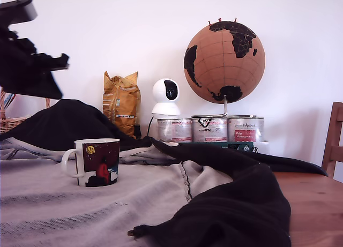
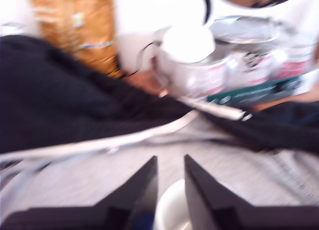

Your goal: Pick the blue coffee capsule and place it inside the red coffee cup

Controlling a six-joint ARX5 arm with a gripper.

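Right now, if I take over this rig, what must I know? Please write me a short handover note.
Gripper: fingers close together. A bluish patch shows low between them, too blurred to call a grip.
Blue coffee capsule: not clearly seen in either view.
Red coffee cup: upright on the grey cloth, its white rim just beyond the fingers in the wrist view.
Done: pick unconfirmed.
Left: confirm the capsule, then put it in the cup.
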